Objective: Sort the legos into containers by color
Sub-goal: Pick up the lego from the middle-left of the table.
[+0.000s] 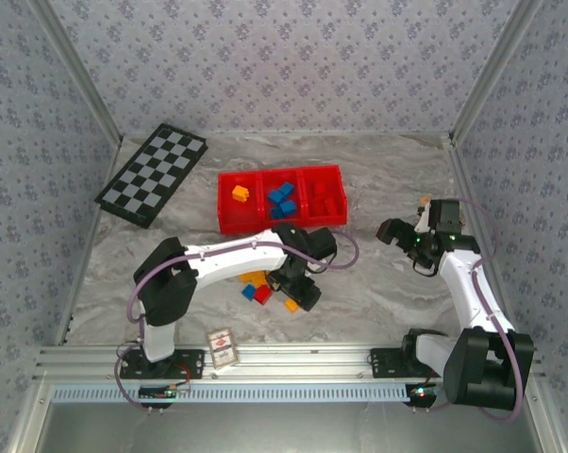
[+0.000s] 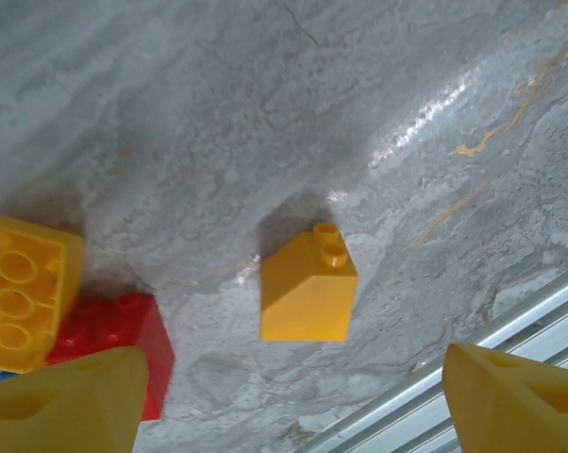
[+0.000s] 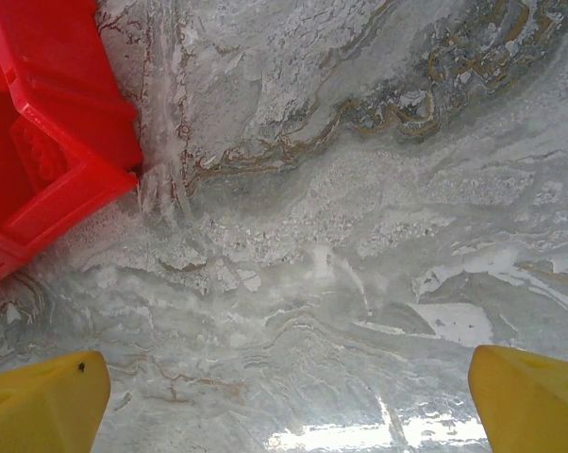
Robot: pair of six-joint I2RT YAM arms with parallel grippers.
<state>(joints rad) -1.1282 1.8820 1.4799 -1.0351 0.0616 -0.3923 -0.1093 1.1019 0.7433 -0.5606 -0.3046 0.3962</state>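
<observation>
Left gripper [image 2: 293, 401], fingers apart, faces a glossy wedge-shaped yellow lego [image 2: 308, 293] on open marbled bench [image 2: 265, 113]; right gripper [image 3: 289, 401], fingers apart, hovers just beside the red plastic tray [image 3: 67, 189] corner.

yellow brick [image 2: 20, 288]: cut by left edge | red brick [image 2: 114, 330]: partly behind fingers [image 2: 67, 401]

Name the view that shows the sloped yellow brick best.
Left wrist: the brick lies centred and close, its studs and slope plain. In the top view it is a tiny orange speck, its shape unreadable.
</observation>
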